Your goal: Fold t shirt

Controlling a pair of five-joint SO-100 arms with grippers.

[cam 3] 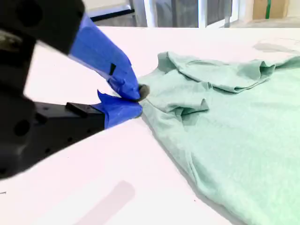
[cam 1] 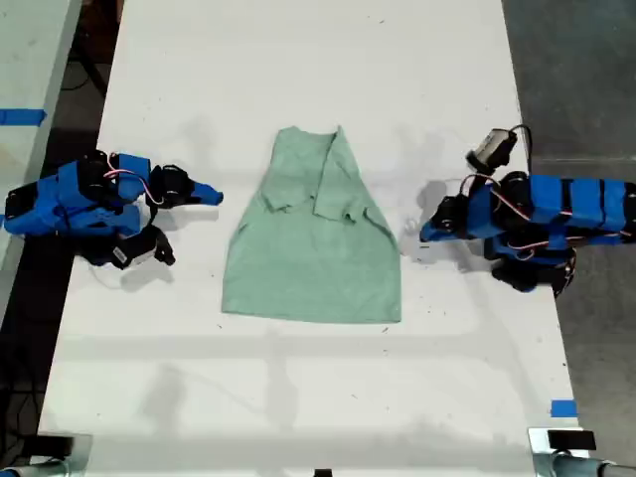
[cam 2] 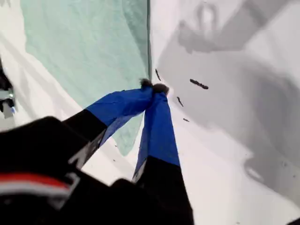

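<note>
Pale mint-green short-sleeved cloth t shirt (cam 1: pixel 313 258): flat, mid white table (cam 1: pixel 298 60), sleeves folded in; my first gripper (cam 2: pixel 153 87), my second gripper (cam 3: pixel 139 101): jaws together, seemingly empty, flanking it; we should open both, pinch the hem corners evenly, then fold.

**Arm hardware look**

Both arms: blue printed shells over black servo blocks, red/white wires looping at the joints. My first claw (cam 2: pixel 153 87): blue-taped fingers on black bodies, dark tips, a red-and-white band on the housing. My second claw (cam 3: pixel 138 99): same blue tape over black. One arm carries a small grey camera module
</note>
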